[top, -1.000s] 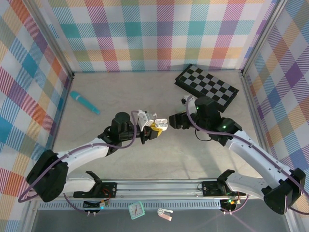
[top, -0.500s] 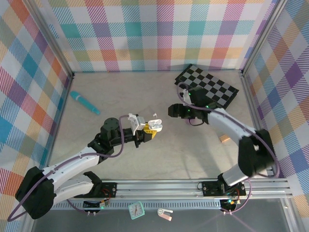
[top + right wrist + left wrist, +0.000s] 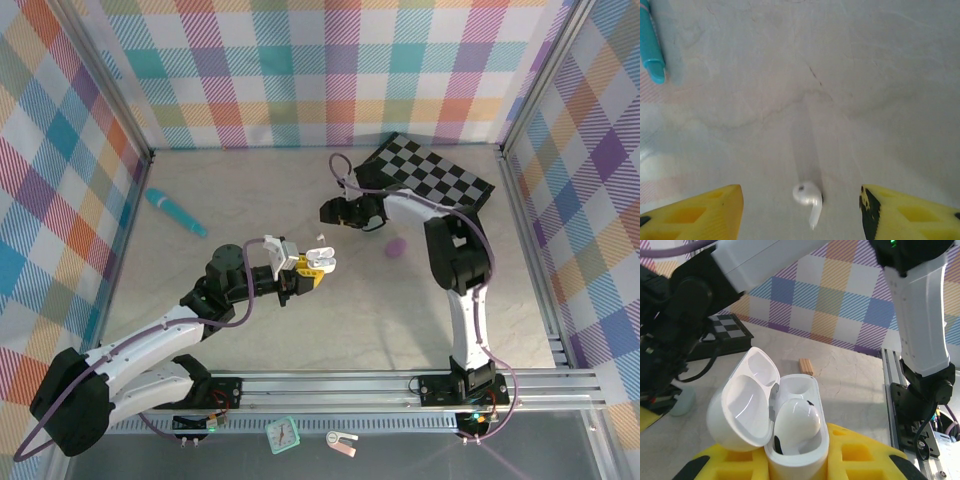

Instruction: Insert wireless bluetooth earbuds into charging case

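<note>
In the pinching left tool (image 3: 303, 272), open case (image 3: 796, 460) holds one earbud (image 3: 797, 422); right tool (image 3: 330, 211) spread.

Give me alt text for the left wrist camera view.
An open white charging case, clamped between yellow jaws, holds one white earbud in its near well; the far well is empty. A wooden block lies on the table behind.

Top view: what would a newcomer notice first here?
The open white charging case sits clamped in the left pincer mid-scene, with one seated earbud inside. Just beyond it the right pincer hangs open above a loose white earbud on the table. A checkerboard lies at the far right.
</note>
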